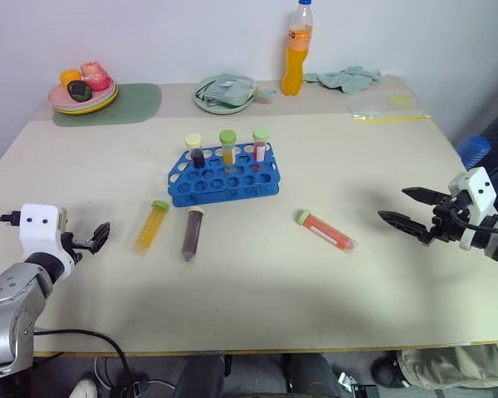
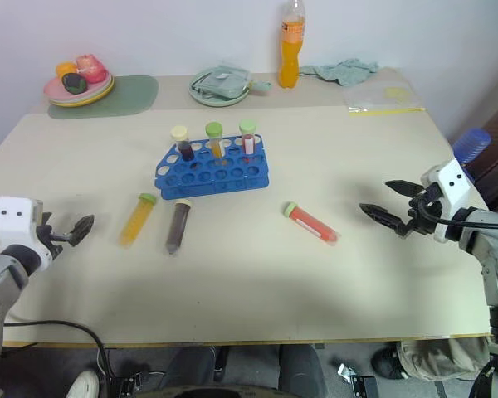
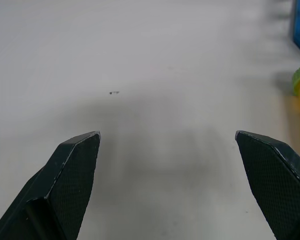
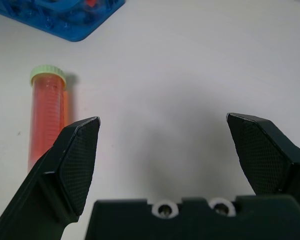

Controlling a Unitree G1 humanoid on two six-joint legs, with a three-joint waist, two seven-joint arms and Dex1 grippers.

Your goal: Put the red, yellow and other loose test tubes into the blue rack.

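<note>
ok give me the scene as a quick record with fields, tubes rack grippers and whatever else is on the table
rack: blue plastic test tube rack, mid-table
tubes in rack: three upright, caps yellow, green, pale green
loose tubes: yellow-filled tube with green cap, dark-filled tube with pale cap, red-filled tube with green cap, all lying flat on the beige table
left gripper: open, empty
right gripper: open, empty, beside red tube
far edge: orange drink bottle, plate of toy food, cloth
</note>
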